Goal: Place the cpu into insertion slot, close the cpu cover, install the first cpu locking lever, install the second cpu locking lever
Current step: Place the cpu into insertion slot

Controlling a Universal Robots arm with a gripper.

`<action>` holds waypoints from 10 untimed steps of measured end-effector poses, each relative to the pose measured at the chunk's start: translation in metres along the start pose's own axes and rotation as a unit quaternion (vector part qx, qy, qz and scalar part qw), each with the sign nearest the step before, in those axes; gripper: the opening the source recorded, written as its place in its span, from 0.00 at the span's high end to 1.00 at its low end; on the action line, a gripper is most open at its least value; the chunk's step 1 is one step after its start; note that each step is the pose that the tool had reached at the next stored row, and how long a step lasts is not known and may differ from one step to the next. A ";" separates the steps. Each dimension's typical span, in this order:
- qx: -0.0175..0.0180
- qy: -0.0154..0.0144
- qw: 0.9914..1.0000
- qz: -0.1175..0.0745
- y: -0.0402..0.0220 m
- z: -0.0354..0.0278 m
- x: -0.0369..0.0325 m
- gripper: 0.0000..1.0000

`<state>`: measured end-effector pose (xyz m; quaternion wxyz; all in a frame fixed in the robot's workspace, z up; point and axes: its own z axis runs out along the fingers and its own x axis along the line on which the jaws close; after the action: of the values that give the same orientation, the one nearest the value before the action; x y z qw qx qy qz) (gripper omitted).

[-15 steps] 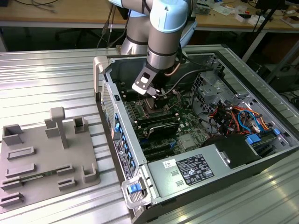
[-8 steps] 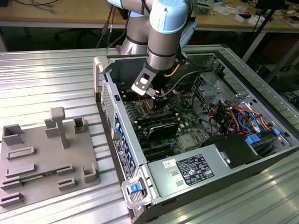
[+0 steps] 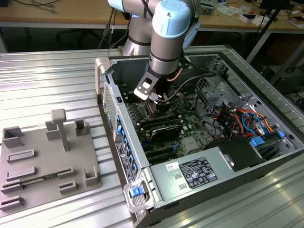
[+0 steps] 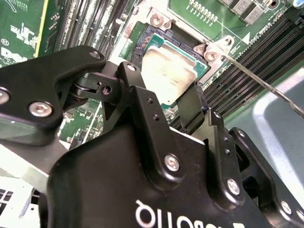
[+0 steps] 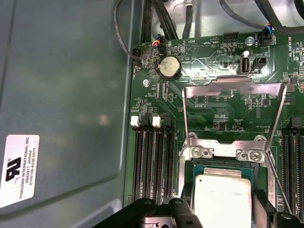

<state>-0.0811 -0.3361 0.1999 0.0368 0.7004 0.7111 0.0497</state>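
Currently the cpu (image 5: pixel 222 199), judged light, stiff and fragile, sits in the insertion slot (image 4: pixel 144 38), under the gripper (image 3: pixel 153 104) at the exterior view's 11 o'clock from the power supply (image 3: pixel 199 172), jaws clamped on its opposite edges, cpu cover (image 5: pixel 232 90) raised.

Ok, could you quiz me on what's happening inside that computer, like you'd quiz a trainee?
1. True or false: the cover is shut over the cpu.
2. Where is the cpu? A at the slot; B on the grey tray; C outside the case.
3. What does the gripper hover over?
Key: 1 false, it stands open. 2 A. 3 the cpu.
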 end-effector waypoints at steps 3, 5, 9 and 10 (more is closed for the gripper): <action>0.000 0.000 1.000 0.001 0.0000 0.0002 0.0000 0.45; 0.000 -0.001 1.000 0.005 0.0000 0.0004 -0.0003 0.45; 0.000 -0.001 1.000 0.010 -0.0001 0.0010 -0.0005 0.45; 0.000 -0.001 1.000 0.010 -0.0001 0.0011 -0.0005 0.45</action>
<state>-0.0811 -0.3365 0.1988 0.0374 0.7072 0.7043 0.0491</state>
